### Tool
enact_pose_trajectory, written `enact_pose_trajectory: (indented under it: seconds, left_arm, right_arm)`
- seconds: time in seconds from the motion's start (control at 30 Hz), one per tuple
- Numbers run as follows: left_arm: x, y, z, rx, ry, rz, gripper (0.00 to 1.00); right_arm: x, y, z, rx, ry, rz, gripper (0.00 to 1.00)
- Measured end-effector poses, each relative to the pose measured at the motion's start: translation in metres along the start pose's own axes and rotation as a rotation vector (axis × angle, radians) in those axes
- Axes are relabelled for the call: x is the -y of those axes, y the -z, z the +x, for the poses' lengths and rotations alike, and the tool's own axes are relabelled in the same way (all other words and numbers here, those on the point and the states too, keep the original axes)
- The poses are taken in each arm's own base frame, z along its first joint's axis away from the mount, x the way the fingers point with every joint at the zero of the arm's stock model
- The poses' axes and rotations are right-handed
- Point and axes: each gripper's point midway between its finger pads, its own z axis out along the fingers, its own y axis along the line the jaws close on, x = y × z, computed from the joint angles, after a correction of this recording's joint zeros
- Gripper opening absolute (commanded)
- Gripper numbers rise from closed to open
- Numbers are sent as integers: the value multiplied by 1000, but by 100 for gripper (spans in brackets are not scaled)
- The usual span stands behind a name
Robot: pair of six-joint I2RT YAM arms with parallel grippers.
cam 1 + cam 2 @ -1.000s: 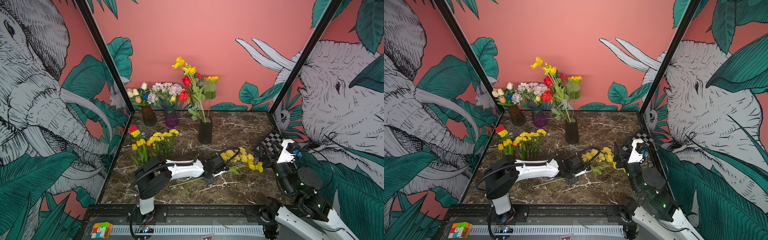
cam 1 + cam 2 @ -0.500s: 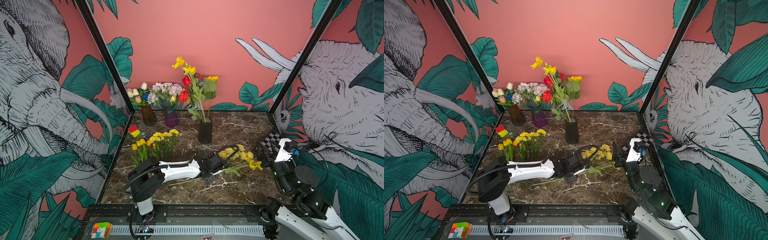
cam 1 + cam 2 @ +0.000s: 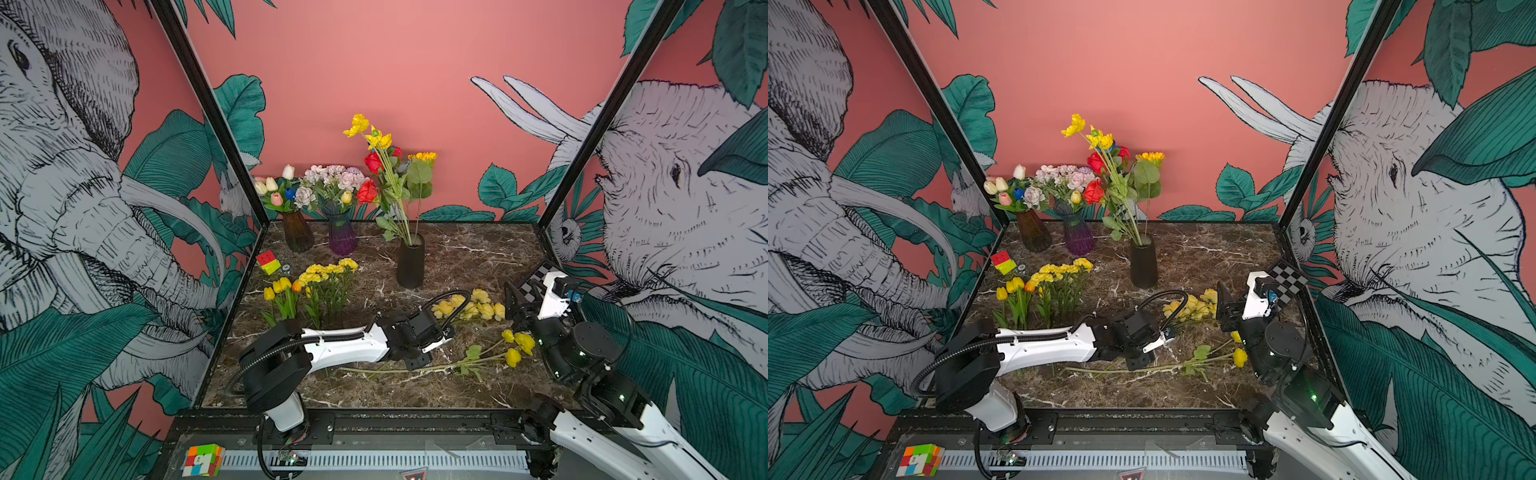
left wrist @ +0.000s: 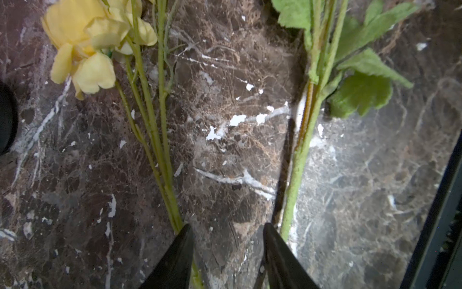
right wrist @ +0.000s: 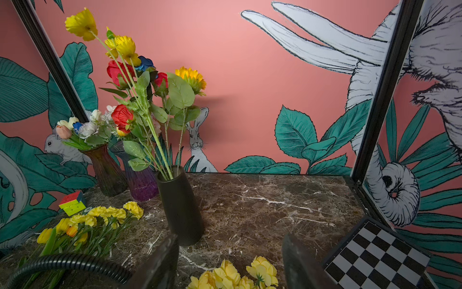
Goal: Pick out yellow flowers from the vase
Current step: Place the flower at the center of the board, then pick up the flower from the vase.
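Note:
The black vase (image 3: 410,262) (image 5: 181,207) stands mid-table and holds tall yellow flowers (image 3: 358,124) (image 5: 81,23) among red roses. A yellow-headed stem (image 3: 514,347) lies flat on the marble. My left gripper (image 3: 417,360) (image 4: 226,227) is open just over it, with bare marble between the fingertips (image 4: 268,231). That green stem (image 4: 298,160) runs along the outside of one finger. My right gripper (image 3: 512,300) (image 5: 230,237) hangs open and empty above a pale yellow bunch (image 3: 469,308) (image 5: 237,275).
Yellow carnations (image 3: 328,270) and yellow tulips (image 3: 277,286) lie at the left of the table. A brown vase (image 3: 297,235) and a purple vase (image 3: 342,237) of mixed flowers stand at the back. A small cube (image 3: 268,262) and a checkered board (image 3: 540,276) sit near the side walls.
My left gripper has opened and let go of the yellow-headed stem, which now lies flat on the marble nearer the front. The left arm rose a little.

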Motion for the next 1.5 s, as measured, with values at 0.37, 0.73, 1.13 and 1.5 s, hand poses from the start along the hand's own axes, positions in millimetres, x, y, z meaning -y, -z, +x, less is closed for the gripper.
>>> enact_pose_trajectory:
  seconds: [0.37, 0.73, 1.13, 1.5]
  left_arm:
    - [-77, 100, 7, 377, 289, -209, 69]
    - [-134, 143, 95, 517, 578, -514, 89]
    - [-128, 131, 119, 572, 569, -558, 95]
    - [-132, 137, 114, 610, 568, -574, 95]
  right_arm:
    - [-43, -47, 7, -133, 132, -69, 67]
    - [-99, -149, 13, -338, 279, -259, 63]
    - [-159, -244, 26, -388, 239, -446, 48]
    - [-177, -305, 39, -395, 237, -483, 31]
